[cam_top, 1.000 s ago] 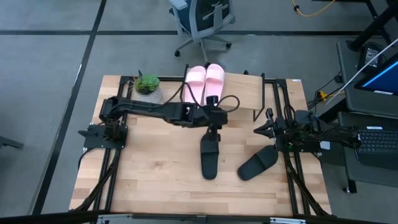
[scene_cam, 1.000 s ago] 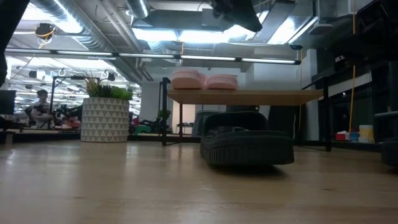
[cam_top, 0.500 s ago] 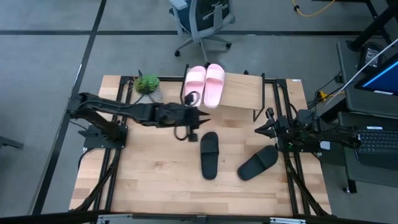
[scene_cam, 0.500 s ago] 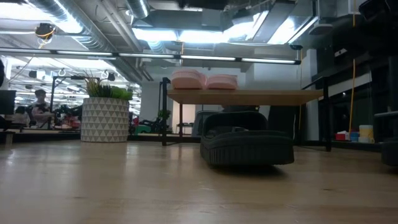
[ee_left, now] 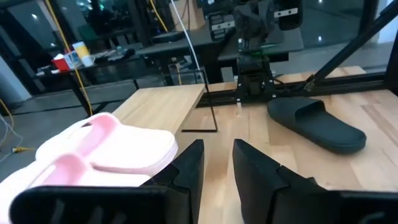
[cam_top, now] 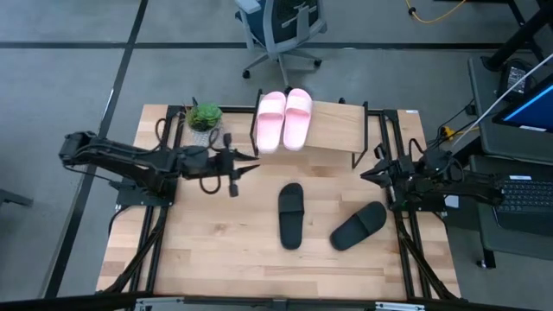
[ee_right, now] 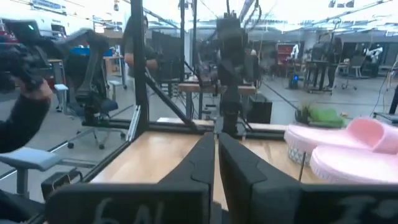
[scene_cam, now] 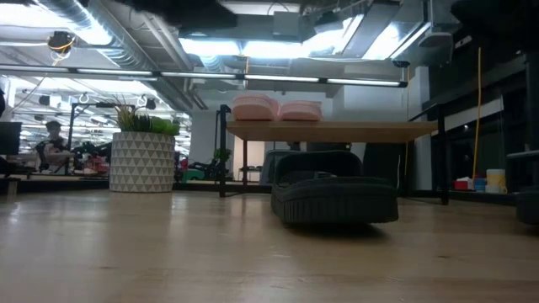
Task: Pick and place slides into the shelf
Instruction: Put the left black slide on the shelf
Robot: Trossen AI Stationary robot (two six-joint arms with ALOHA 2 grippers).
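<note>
Lay side by side on the left end of the shelf (cam_top: 333, 130): two pink slides (cam_top: 283, 118), long axes running front to back across the plank, straps toward the far edge. Rested flat on the table (cam_top: 216, 242), below the shelf: one black slide (cam_top: 290, 214), long axis front to back, and a second black slide (cam_top: 359, 225) just right of it, angled with one end toward the right arm. Hovered left of the shelf, empty, fingers slightly parted and aimed toward the pink pair: left gripper (cam_top: 246, 170). Sat at the right table edge, fingers nearly together, holding nothing: right gripper (cam_top: 370, 173). Stood at the back left: a potted plant (cam_top: 205, 119). Showed no readable writing anywhere.
</note>
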